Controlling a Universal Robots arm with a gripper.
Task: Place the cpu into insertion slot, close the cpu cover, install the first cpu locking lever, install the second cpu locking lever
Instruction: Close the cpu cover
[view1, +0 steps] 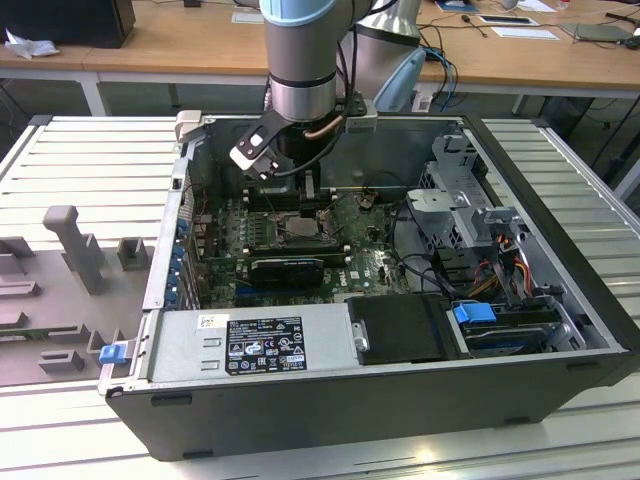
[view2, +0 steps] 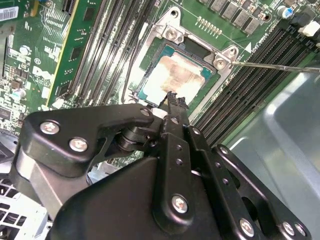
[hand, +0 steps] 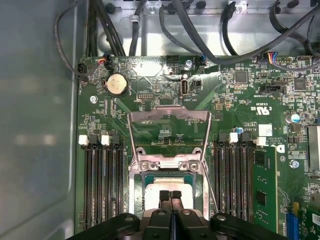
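Reaching down from above, the grey arm (view1: 300, 60) enters an open black computer case (view1: 350, 400) that lies on a ribbed metal surface (view1: 560, 440). Grey moulded fixtures (view1: 70, 240) stand on that surface toward the exterior view's left.

Inside the case the green motherboard (hand: 235, 115) lies flat, with long black memory slots (hand: 102, 185) on both sides of the socket area. The black tool (hand: 170, 196) hangs directly over the socket, and its two fingers are pressed together with nothing between them. In the second wrist view the ridged tips of the tool (view2: 172, 97) sit right at the edge of the chip. Whether they touch it I cannot tell.

The insertion slot (hand: 134, 190) is framed in silvery metal, and it also shows in the second wrist view (view2: 152, 45). The cpu cover (hand: 167, 132) is swung open, away from the slot, and the board is visible through its square window.

The cpu (hand: 150, 195) lies flat inside the slot, its pale smeared top facing up (view2: 175, 75). A thin metal lever (view2: 275, 66) juts out sideways from the frame's corner, across the neighbouring memory slots.
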